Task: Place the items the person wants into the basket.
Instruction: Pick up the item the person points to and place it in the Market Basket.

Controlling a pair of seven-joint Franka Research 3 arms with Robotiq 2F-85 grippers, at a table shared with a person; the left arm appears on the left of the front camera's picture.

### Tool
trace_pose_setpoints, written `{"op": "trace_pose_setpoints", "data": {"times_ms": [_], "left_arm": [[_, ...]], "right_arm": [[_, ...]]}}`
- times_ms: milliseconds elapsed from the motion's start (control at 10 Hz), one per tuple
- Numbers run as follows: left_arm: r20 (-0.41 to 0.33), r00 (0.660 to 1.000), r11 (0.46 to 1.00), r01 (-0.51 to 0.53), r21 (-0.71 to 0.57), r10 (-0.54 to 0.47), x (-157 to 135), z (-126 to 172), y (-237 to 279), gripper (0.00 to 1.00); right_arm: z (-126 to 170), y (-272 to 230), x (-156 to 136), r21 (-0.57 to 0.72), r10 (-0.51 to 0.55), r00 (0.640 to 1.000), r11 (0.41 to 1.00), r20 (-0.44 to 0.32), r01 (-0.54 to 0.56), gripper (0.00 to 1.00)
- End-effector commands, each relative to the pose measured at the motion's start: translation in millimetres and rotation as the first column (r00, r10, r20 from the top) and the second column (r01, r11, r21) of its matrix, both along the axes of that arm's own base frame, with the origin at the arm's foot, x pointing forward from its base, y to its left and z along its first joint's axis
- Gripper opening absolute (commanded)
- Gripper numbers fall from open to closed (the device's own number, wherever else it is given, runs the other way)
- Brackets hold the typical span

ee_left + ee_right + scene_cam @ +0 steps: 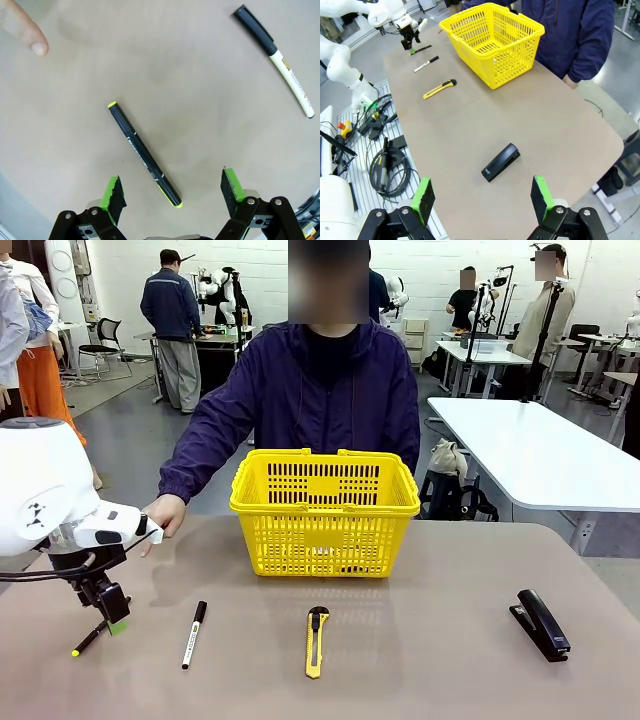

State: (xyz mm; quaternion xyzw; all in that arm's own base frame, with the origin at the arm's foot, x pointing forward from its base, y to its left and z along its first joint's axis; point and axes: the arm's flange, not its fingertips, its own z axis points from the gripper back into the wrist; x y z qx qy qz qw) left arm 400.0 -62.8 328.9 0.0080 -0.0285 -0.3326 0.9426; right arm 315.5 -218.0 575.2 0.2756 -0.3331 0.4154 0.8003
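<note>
Well, from the front the pen (pixel 88 640) and the marker (pixel 194 634) lie on the worktop (pixel 420 660) at 8 o'clock from the yellow basket (pixel 325 510), not yet inside it. From the left wrist, the left gripper (pixel 171 179) is wide open and holds nothing, and the pen runs from between its pads toward 11 o'clock. From the right wrist, the right gripper (pixel 481 182) is wide open and empty too, with the stapler (pixel 501 161) at 12 o'clock.

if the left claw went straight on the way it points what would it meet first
Most likely the black pen on the table, in line with the open left claw; depth is unclear.
</note>
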Motion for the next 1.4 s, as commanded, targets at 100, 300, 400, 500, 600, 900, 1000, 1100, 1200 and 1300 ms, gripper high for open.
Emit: {"op": "trace_pose_setpoints", "data": {"times_ms": [100,300,400,500,600,900,1000,1100,1200,1300], "left_arm": [[0.018,0.999,0.999,-0.027,0.03,0.026,12,-17,4,1.0],[0.008,0.999,0.999,-0.039,0.034,0.039,16,-25,8,1.0],[0.006,0.999,0.999,-0.04,0.033,0.04,16,-26,9,1.0],[0.01,0.999,0.999,-0.034,0.033,0.033,15,-26,8,1.0],[0.016,1.0,0.999,-0.01,0.034,0.01,14,-25,9,0.45],[0.014,1.0,0.999,-0.008,0.033,0.007,14,-24,10,0.0],[0.01,1.0,0.999,-0.008,0.036,0.008,14,-24,10,0.28],[0.007,1.0,0.999,-0.007,0.036,0.007,14,-25,10,0.19],[0.006,1.0,0.999,-0.006,0.038,0.006,14,-25,10,0.0],[0.006,1.0,0.999,-0.005,0.038,0.005,13,-24,10,0.0]], "right_arm": [[0,0,2,0.017,0.012,1.0,1.0,0.019,-0.012,1.0],[0,0,2,0.017,0.012,1.0,1.0,0.019,-0.012,1.0],[0,0,2,0.017,0.012,1.0,1.0,0.019,-0.012,1.0],[0,0,2,0.017,0.012,1.0,1.0,0.019,-0.012,1.0],[0,0,2,0.017,0.012,1.0,1.0,0.019,-0.012,1.0],[0,0,2,0.017,0.012,1.0,1.0,0.019,-0.012,1.0],[0,0,2,0.017,0.012,1.0,1.0,0.019,-0.012,1.0],[0,0,2,0.017,0.012,1.0,1.0,0.019,-0.012,1.0],[0,0,2,0.017,0.012,1.0,1.0,0.019,-0.012,1.0],[0,0,2,0.017,0.012,1.0,1.0,0.019,-0.012,1.0]]}}
